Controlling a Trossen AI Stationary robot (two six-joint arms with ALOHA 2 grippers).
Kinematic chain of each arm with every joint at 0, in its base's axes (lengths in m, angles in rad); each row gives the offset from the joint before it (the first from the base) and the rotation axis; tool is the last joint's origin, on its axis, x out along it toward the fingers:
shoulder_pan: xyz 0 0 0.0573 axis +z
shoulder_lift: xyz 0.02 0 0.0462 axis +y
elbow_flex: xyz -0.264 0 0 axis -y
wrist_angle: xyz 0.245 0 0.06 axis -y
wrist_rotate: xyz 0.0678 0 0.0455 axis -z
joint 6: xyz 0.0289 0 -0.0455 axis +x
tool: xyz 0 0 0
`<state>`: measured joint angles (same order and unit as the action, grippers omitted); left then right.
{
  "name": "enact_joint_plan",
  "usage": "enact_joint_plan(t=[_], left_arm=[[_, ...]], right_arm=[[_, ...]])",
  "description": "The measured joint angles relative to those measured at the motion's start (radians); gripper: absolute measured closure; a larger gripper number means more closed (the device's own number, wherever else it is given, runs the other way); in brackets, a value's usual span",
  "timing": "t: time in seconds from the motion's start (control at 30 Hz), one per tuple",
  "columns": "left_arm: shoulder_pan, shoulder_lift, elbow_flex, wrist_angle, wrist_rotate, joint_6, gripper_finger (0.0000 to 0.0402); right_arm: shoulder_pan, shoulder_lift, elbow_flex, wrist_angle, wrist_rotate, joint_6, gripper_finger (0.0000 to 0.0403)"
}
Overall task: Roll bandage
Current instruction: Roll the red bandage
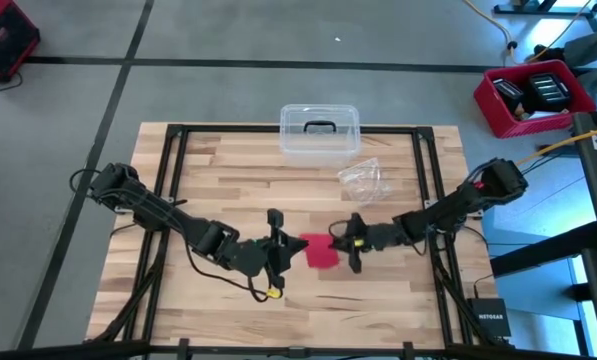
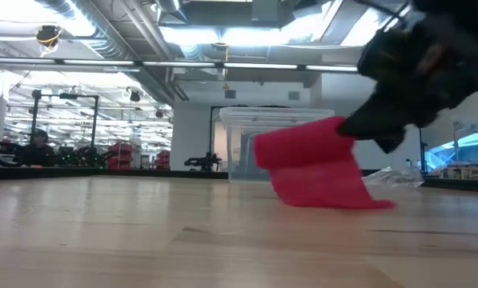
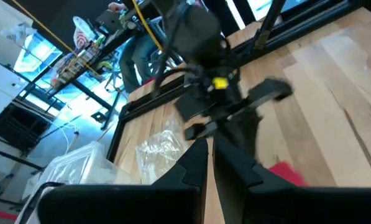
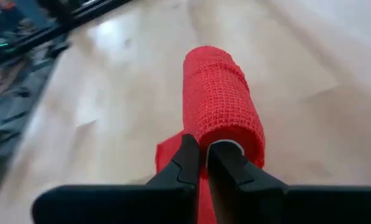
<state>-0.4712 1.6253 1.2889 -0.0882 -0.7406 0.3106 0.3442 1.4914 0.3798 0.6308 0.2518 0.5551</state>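
On the wooden counter (image 1: 228, 190), near its middle, the two arms are meeting over the bandage (image 1: 322, 251), which is showing as a partly wound red roll lifted at one end with a loose tail trailing flat on the wood. The right tool (image 1: 354, 243) is pinching the roll's end with its fingers nearly closed, while the left tool (image 1: 275, 243) is hovering well above the roll with fingers almost together, apparently holding nothing, so the winding step looks under way and the next move probably calls for turning the roll along the tail while keeping the fabric taut. Farther back, the clear plastic box (image 1: 319, 131) and the crinkled wrapper (image 1: 364, 180) are lying close together, blocking nothing.
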Motion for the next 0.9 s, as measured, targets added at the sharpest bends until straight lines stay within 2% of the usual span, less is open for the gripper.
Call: enact_joint_plan(t=[0.17, 0.37, 0.53, 0.67, 0.9], left_arm=[[0.024, 0.001, -0.052, 0.031, 0.006, -0.04, 0.0384], [0.078, 0.007, -0.153, 0.086, 0.012, -0.07, 0.0384], [0.143, 0.082, -0.206, 0.162, 0.14, -0.076, 0.0384], [0.198, 0.172, -0.205, 0.248, 0.166, -0.072, 0.0384], [0.26, 0.289, -0.205, 0.38, 0.284, -0.064, 0.0384]], right_arm=[[-0.075, 0.0, 0.0, -0.036, -0.034, -0.092, 0.0382], [-0.099, 0.0, 0.0, -0.097, -0.035, -0.167, 0.0381], [-0.097, 0.0, 0.0, -0.118, -0.034, -0.223, 0.0381], [-0.097, 0.0, 0.0, -0.119, -0.031, -0.223, 0.0381], [-0.096, 0.0, 0.0, -0.133, -0.006, -0.223, 0.0381]])
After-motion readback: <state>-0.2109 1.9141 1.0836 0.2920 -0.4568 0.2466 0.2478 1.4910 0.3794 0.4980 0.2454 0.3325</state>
